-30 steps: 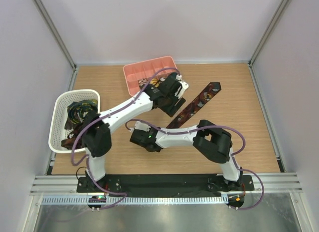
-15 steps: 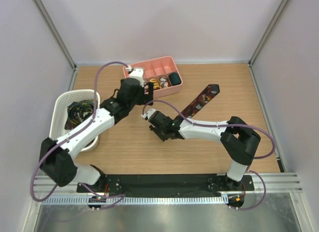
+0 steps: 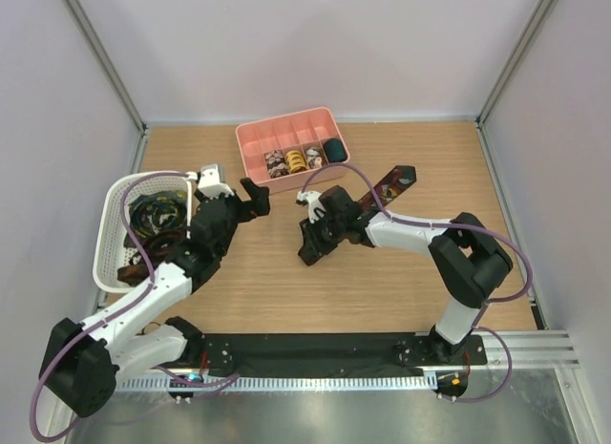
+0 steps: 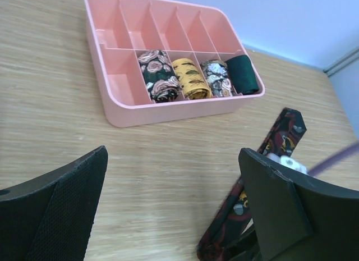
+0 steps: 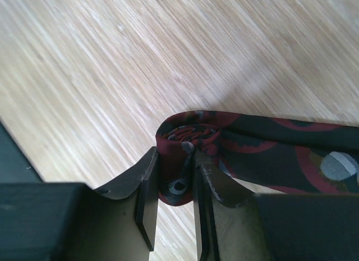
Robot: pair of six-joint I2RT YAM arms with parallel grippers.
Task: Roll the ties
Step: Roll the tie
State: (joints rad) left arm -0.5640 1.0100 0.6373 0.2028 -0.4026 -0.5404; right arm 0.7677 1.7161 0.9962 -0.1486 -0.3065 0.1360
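Observation:
A dark tie with red prints [image 3: 393,183] lies diagonally on the table right of centre. Its near end is wound into a small coil [image 5: 188,132]. My right gripper [image 3: 311,245] is shut on that coil, the fabric pinched between both fingers [image 5: 174,163]. My left gripper [image 3: 250,198] is open and empty, held above bare wood left of the tie; in the left wrist view its gap [image 4: 174,207] frames the table and the tie [image 4: 280,134]. Several rolled ties [image 3: 298,159] sit in the front row of the pink tray [image 4: 190,78].
The pink divided tray [image 3: 277,134] stands at the back centre. A white mesh basket [image 3: 110,234] at the left edge holds more loose ties [image 3: 153,220]. Walls close in the table at the left, right and back.
My left arm has pulled back from the pink tray toward the left and near side. My right gripper has stayed in about the same place, keeping its hold on the rolled end.

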